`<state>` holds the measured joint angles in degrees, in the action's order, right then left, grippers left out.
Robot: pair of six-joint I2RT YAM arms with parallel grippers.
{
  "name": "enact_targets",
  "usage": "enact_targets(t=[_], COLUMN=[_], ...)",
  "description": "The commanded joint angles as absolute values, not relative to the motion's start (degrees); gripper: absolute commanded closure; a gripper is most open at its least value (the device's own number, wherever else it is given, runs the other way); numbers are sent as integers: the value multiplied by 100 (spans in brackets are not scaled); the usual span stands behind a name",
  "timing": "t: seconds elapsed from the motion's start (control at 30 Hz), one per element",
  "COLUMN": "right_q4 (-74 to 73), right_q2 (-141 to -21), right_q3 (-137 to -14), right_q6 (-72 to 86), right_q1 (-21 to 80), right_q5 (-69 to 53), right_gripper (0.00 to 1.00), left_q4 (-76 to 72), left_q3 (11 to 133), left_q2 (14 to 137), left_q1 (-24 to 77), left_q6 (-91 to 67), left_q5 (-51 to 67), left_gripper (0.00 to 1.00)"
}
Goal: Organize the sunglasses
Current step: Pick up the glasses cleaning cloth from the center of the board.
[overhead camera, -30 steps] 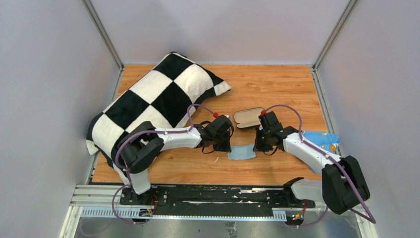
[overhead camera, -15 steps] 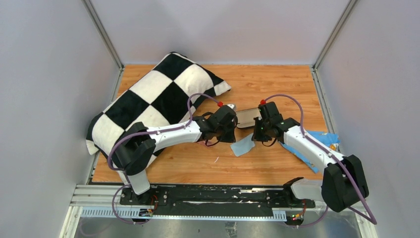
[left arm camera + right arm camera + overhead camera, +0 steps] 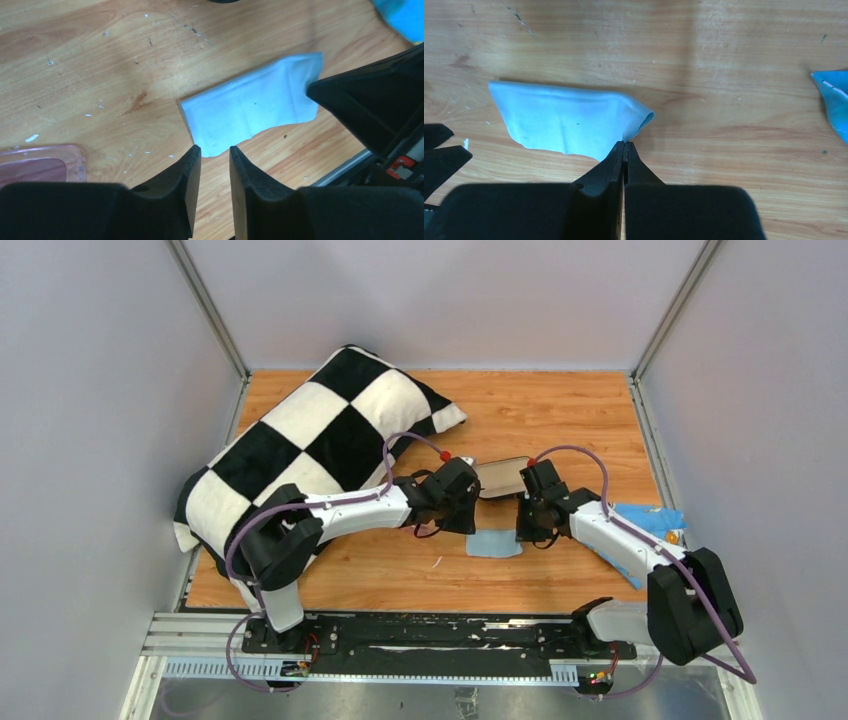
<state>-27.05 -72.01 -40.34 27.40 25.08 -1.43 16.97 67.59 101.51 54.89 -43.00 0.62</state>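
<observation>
The sunglasses [image 3: 39, 164], pinkish and translucent, show only at the lower left edge of the left wrist view, on the table beside my left fingers; in the top view my left gripper hides them. My left gripper [image 3: 215, 149] [image 3: 462, 523] is open by a narrow gap and empty, just left of the light blue cloth [image 3: 252, 109] [image 3: 493, 543]. My right gripper [image 3: 624, 144] [image 3: 527, 532] is shut on the right corner of the cloth [image 3: 566, 120], which lies mostly flat on the wood. The open glasses case [image 3: 500, 477] lies just behind both grippers.
A black-and-white checkered pillow [image 3: 310, 440] fills the left back of the table. A bright blue packet [image 3: 648, 522] [image 3: 833, 97] lies at the right edge. Grey walls enclose the table.
The cloth was lifted and tilted half a second ago and now lies flatter, slightly further right. My left gripper moved toward the case and the cloth; my right gripper shifted a little nearer.
</observation>
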Motion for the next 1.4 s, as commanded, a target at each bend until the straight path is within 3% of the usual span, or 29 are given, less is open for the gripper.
enact_targets(t=[0.0, 0.1, 0.5, 0.9, 1.1, 1.37], right_q4=[-2848, -2800, -2733, -2604, -2566, -2647], right_q2=[-7213, -7179, -7187, -7207, -7198, -7053], right_q3=[-3795, -3679, -3630, -3518, -3489, -3616], right_q6=[2735, 2790, 2816, 2874, 2902, 2890], right_q1=[2513, 2513, 2513, 2511, 2511, 2507], right_q5=[-5, -16, -56, -114, -130, -193], right_gripper=[100, 100, 100, 100, 100, 100], left_q4=[1915, 1870, 1776, 1636, 1645, 1588], left_q3=[6727, 6678, 6886, 6938, 7040, 6954], left_q2=[10395, 10529, 11198, 11285, 11302, 10864], left_q1=[5561, 5601, 5689, 5695, 5695, 5695], left_q6=[-4178, -4159, -4157, -4270, -4280, -4194], left_q5=[14, 9, -278, -35, 80, 129], left_gripper=[60, 51, 54, 80, 100, 100])
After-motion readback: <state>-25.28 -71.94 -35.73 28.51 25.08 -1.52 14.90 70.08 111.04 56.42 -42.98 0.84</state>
